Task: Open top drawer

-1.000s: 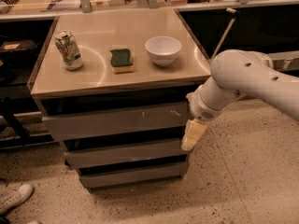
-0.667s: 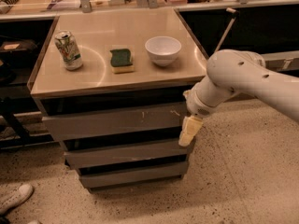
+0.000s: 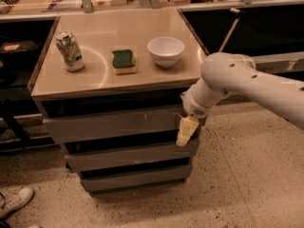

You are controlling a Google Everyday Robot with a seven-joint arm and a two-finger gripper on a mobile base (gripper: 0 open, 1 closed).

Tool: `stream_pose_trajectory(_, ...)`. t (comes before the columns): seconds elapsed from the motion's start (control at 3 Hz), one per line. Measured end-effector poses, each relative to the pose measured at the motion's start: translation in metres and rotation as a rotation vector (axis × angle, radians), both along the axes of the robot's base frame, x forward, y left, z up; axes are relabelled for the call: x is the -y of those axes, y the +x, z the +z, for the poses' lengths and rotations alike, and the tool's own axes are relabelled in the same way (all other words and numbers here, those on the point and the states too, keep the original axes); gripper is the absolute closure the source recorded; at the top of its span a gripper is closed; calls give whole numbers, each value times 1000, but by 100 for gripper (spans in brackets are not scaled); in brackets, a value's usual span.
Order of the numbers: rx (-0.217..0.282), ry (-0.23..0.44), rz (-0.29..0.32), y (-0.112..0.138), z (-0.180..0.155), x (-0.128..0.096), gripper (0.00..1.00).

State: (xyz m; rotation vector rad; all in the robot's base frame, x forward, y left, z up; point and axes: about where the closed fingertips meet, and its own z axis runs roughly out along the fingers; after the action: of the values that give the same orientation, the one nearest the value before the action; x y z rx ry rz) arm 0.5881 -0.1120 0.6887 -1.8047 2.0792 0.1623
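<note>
A white shoe [image 3: 14,202] is cut off at the bottom left corner. Above the two shorter drawers [image 3: 133,167], the top drawer [image 3: 114,124] sits right under the bench [image 3: 95,82] top, with a dark gap along its upper edge. The hand [image 3: 186,131] hangs at the drawer front's right end, and only one cream part shows, pointing down; I cannot tell whether it is wide, narrow or gripping. The white arm [image 3: 251,82] runs off the right edge. Farther back stand a can [image 3: 70,50], a green sponge [image 3: 123,61] and a white bowl [image 3: 166,50].
</note>
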Motion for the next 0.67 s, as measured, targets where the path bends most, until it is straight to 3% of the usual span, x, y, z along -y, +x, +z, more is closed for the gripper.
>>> stream_pose_trajectory(0.67, -28, -13, 17, 6, -20, -2, 0)
